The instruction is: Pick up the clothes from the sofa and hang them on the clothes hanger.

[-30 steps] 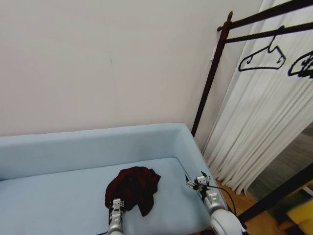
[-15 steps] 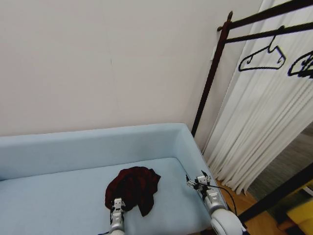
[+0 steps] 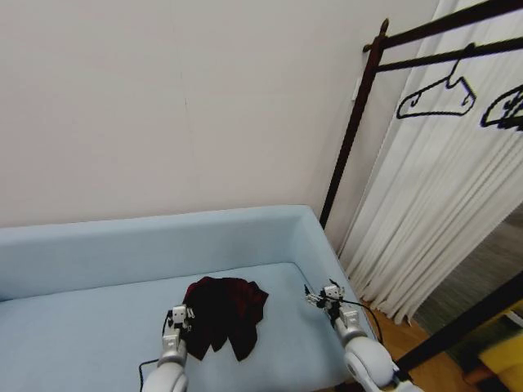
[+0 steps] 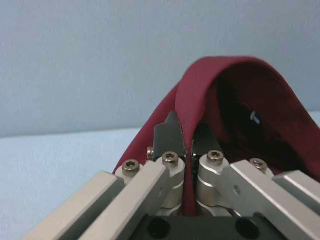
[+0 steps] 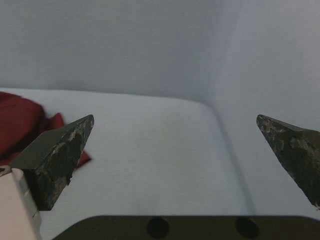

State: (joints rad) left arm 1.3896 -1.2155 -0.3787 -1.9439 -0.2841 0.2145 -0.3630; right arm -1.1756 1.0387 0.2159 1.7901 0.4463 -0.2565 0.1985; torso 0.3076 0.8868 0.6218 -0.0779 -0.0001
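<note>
Left gripper [image 3: 180, 314] sits at the left edge of the dark red garment [image 3: 225, 314] on the light blue sofa [image 3: 98, 253] seat, fingers [image 4: 168, 136] pinched tight on a raised fold, probably so the cloth lifts in one piece. Right gripper [image 3: 324, 295] hovers over bare seat near the sofa's right arm, apart from the garment, fingers [image 5: 59, 150] spread wide and holding nothing. Black hanger [image 3: 437, 91] hangs empty on the dark clothes rack [image 3: 350, 131] beside the sofa.

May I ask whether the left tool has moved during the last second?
Yes. The left tool, shut on the red garment, moved mostly upward, slightly leftward.
</note>
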